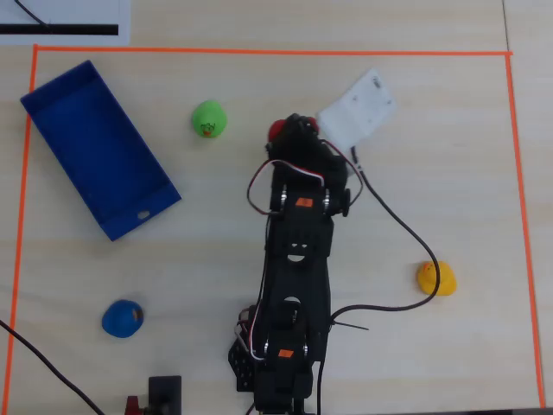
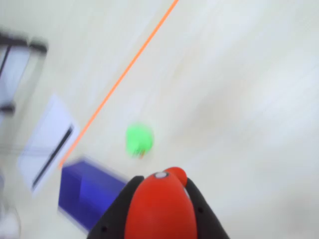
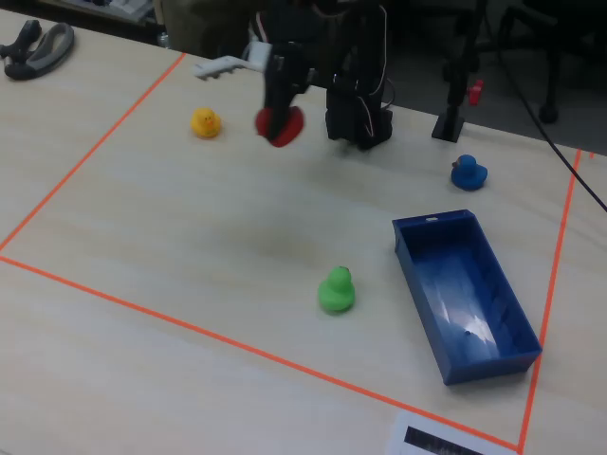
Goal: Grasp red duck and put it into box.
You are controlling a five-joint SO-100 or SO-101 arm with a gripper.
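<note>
We judge the carry step to be in hand: the small solid-red rubber duck [image 3: 280,125] is lifted clear of the pale wooden table [image 3: 171,246] in the upper middle of the fixed view, pinched between the black fingers of the two-finger gripper [image 3: 277,123], which closes around it.

Reading the overhead view from left to right, the large shallow blue rectangular box [image 1: 60,108] lies slanted at upper left and looks empty. Below it, at lower left, sits a blue rubber duck [image 1: 122,318]. A green rubber duck [image 1: 208,118] stands upper centre, between box and gripper. Then comes the black arm [image 1: 298,259], with the red duck showing as a sliver at its tip in the upper middle. A yellow rubber duck [image 1: 436,278] sits well apart at right. Orange tape [image 1: 259,52] frames the whole area.

In the wrist view, the red duck fills the bottom centre, with the green one above it and the box at lower left.

The next move, we judge, calls for swinging toward the box and releasing over its floor. The green duck lies near that path, so we would keep the load high enough to pass above it.
</note>
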